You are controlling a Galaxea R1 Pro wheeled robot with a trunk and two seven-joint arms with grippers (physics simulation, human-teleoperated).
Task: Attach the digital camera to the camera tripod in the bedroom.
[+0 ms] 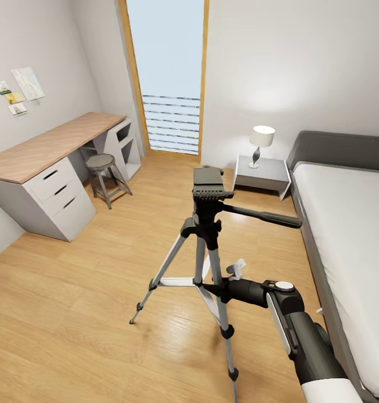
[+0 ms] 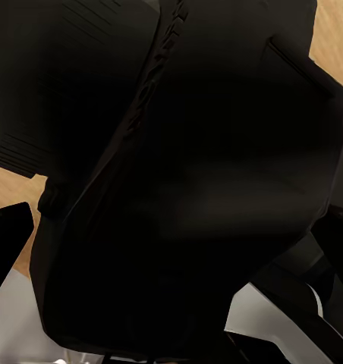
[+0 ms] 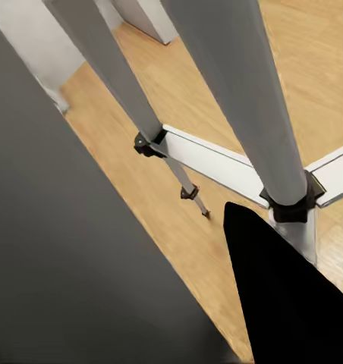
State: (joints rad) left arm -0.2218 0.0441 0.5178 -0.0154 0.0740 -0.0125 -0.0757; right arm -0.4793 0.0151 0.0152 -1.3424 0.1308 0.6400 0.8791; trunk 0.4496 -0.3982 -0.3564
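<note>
Right gripper (image 1: 220, 291) sits low against the camera tripod (image 1: 203, 246), at the hub where the silver braces meet the centre column, with the black forearm reaching in from about five o'clock in the head view. Whether its jaws are released or clenched I cannot tell: the tripod leg hides the fingertips in the head view, and the right wrist camera shows just one dark finger (image 3: 289, 303) beside the brace hub (image 3: 291, 205).

That tripod stands in the middle of the light wood floor (image 1: 71, 313), its three legs spread, its black head topped by a flat plate, and its long pan handle (image 1: 265, 216) pointing toward three o'clock.

From the left wrist camera, a dark black mass (image 2: 187, 189) sits close against the lens; it may be the digital camera, but the view is too dark to say, and the left claw's state cannot be told.

A grey bed (image 1: 351, 235) lies at three o'clock, a nightstand (image 1: 262, 174) with a white lamp (image 1: 261, 143) at one o'clock, a tall window (image 1: 167, 73) at twelve, and a desk (image 1: 49, 168) with a round stool (image 1: 102, 173) at ten.
</note>
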